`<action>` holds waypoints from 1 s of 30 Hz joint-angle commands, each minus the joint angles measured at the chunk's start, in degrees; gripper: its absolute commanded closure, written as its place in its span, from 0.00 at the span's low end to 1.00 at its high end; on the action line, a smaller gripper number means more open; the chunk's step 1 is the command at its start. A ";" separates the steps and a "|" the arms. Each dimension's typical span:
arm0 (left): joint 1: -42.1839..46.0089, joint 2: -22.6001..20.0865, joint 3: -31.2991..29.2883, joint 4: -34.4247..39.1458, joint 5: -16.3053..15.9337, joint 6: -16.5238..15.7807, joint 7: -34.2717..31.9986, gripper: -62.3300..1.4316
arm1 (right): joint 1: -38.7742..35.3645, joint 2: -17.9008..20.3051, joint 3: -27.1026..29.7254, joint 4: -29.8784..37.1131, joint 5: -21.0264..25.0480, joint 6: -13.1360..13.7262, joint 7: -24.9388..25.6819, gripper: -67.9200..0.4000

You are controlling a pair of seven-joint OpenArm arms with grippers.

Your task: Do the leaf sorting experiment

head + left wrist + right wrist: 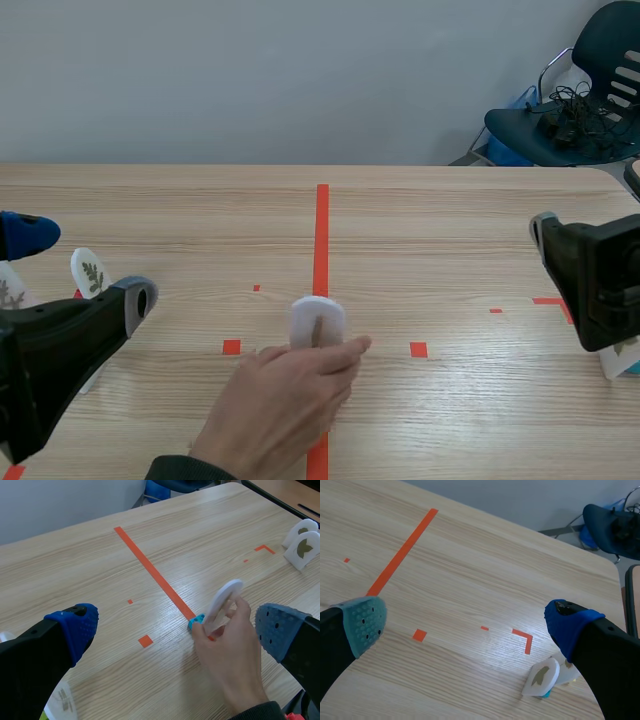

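Observation:
A person's hand (285,400) reaches in from the near edge and holds a white round leaf card (316,322) upright on the red centre line. From the left wrist the same card (223,601) stands on a small blue base (196,622), pinched by the hand (232,652). My left gripper (177,630) is open, with the card and hand between and just ahead of its fingers, untouched. My right gripper (467,625) is open over bare table, holding nothing. Two leaf cards (540,677) stand near its right finger.
Two leaf cards (90,272) stand by the left arm. The two cards (301,550) near the right gripper stand by a red corner mark. A dark chair (570,110) stands beyond the table's far right corner.

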 commanded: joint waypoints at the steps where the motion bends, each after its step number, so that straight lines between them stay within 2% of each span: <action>1: -0.17 -0.04 -0.02 0.90 -0.39 0.02 -0.76 0.00 | 1.49 -0.02 0.48 1.11 -0.07 -0.35 -0.37 0.00; 3: -0.17 -0.04 0.00 0.90 -0.39 0.00 -0.76 0.00 | 2.25 -0.04 0.48 1.09 -1.31 -0.33 -1.42 0.00; 8: -0.17 -0.02 0.02 0.90 -0.39 0.00 -0.76 0.00 | 2.34 -0.72 0.48 1.09 -8.11 -1.01 -1.33 0.00; 10: -0.17 -0.02 0.02 0.90 -0.39 0.00 -0.74 0.00 | 2.36 -2.19 0.48 1.09 -13.40 -1.01 -1.18 0.00; 11: -0.17 -0.02 0.02 0.90 -0.39 0.00 -0.74 0.00 | 2.34 -3.04 0.48 1.09 -14.45 -0.98 -1.18 0.00; 16: -0.17 -0.02 0.02 0.90 -0.39 0.00 -0.76 0.00 | 2.73 -6.16 0.46 0.83 -14.45 -0.98 -1.20 0.00; 20: -0.15 0.00 0.02 0.90 -0.39 0.00 -0.74 0.00 | 5.86 -7.96 0.42 -1.53 -14.36 -0.85 -1.31 0.00; 23: -0.17 -0.02 0.02 0.90 -0.37 0.00 -0.76 0.00 | 8.96 -8.41 -0.81 -5.01 -11.61 2.91 -1.38 0.00; 27: -0.17 -0.02 0.02 0.90 -0.37 0.00 -0.79 0.00 | 16.00 -8.44 -5.07 -11.80 -7.54 11.56 -1.40 0.00; 30: -0.17 -0.02 0.02 0.90 -0.13 0.00 -0.76 0.00 | 21.29 -8.44 -10.29 -17.75 -4.72 14.27 -1.38 0.00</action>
